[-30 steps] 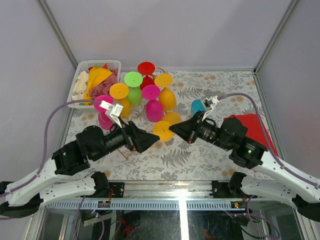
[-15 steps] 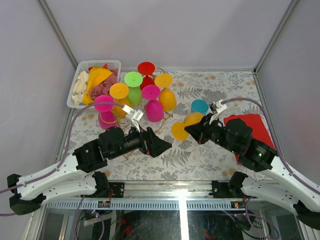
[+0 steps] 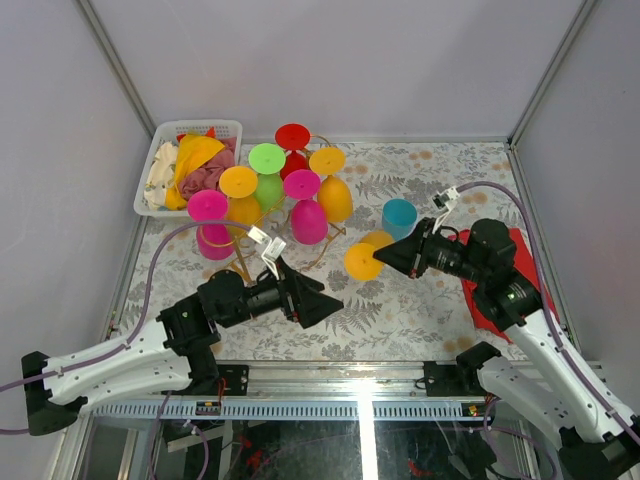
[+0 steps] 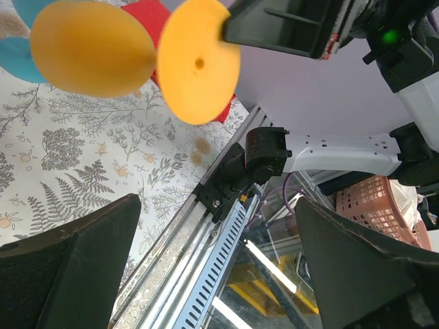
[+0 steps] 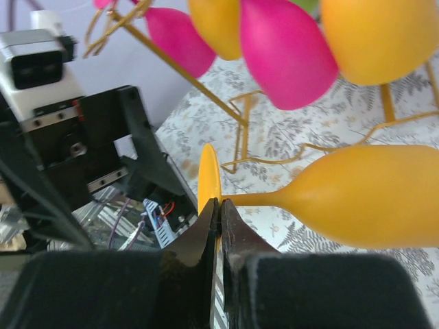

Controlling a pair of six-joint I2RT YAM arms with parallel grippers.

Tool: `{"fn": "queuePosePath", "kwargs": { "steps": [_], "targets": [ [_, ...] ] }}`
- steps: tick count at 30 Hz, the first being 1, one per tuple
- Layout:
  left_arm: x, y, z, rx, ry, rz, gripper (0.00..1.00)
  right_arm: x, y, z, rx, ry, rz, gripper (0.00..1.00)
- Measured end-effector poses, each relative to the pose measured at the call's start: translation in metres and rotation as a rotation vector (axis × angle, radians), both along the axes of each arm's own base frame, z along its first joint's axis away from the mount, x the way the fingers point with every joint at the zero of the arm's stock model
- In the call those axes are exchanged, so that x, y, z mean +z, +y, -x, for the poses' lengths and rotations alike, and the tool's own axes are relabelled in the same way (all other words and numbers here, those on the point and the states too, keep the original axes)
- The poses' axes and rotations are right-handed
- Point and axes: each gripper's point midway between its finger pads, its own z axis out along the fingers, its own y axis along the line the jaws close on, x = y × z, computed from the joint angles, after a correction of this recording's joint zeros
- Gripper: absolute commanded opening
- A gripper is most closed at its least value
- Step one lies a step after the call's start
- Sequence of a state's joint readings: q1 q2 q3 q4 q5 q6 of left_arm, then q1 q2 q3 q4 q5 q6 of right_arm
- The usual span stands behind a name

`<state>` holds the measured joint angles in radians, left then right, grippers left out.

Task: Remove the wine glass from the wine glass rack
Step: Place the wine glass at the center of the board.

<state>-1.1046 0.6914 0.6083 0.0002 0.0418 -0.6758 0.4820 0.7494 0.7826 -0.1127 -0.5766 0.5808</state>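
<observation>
Overhead camera looks down; close wrist cameras share orange wine glass [image 5: 370,199].

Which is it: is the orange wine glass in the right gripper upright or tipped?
Tipped: the orange wine glass lies sideways, stem level in the right wrist view, foot pinched by the right gripper.

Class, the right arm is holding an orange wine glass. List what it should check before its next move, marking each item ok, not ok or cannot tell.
1. Grip: right gripper shut on the foot of the orange glass: ok.
2. Release: orange glass off the rails of the rack: ok.
3. Other arm: left gripper open, empty, apart from the glass: ok.
4. Clearance: gap between the glass bowl and the teal cup: cannot tell.
</observation>
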Motion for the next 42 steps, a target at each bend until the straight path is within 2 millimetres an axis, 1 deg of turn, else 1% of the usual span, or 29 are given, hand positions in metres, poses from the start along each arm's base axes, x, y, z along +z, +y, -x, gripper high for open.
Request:
{"fn": "queuePosePath", "kwargs": {
  "steps": [2,5,9,11,14,21,25,32,42],
  "targets": [
    [0.001,-0.001,0.000,-0.001,-0.005,0.010,0.89,0.008,0.001,0.008,0.035,-0.032,-0.022,0.00],
    [0.008,-0.003,-0.001,-0.002,-0.015,0.043,0.83,0.020,0.000,0.023,0.084,-0.100,-0.061,0.00],
    [0.015,-0.010,-0.003,-0.008,-0.024,0.075,0.76,0.029,0.001,0.037,0.148,-0.150,-0.090,0.00],
    [0.015,-0.014,-0.003,-0.015,-0.023,0.080,0.75,0.031,0.003,0.039,0.166,-0.161,-0.096,0.00],
    [0.015,-0.020,-0.003,-0.026,-0.022,0.085,0.72,0.029,0.004,0.041,0.186,-0.159,-0.098,0.00],
    [0.016,-0.026,0.005,-0.028,-0.028,0.086,0.67,0.028,0.010,0.047,0.253,-0.149,-0.127,0.00],
    [0.018,-0.033,0.008,-0.024,-0.039,0.075,0.59,0.030,0.012,0.050,0.274,-0.153,-0.144,0.00],
    [0.022,-0.036,0.004,0.006,-0.050,0.076,0.48,0.034,0.012,0.055,0.303,-0.172,-0.164,0.00],
    [0.031,-0.041,0.004,0.006,-0.068,0.113,0.36,0.038,0.012,0.060,0.322,-0.191,-0.175,0.00]
  ]
}}
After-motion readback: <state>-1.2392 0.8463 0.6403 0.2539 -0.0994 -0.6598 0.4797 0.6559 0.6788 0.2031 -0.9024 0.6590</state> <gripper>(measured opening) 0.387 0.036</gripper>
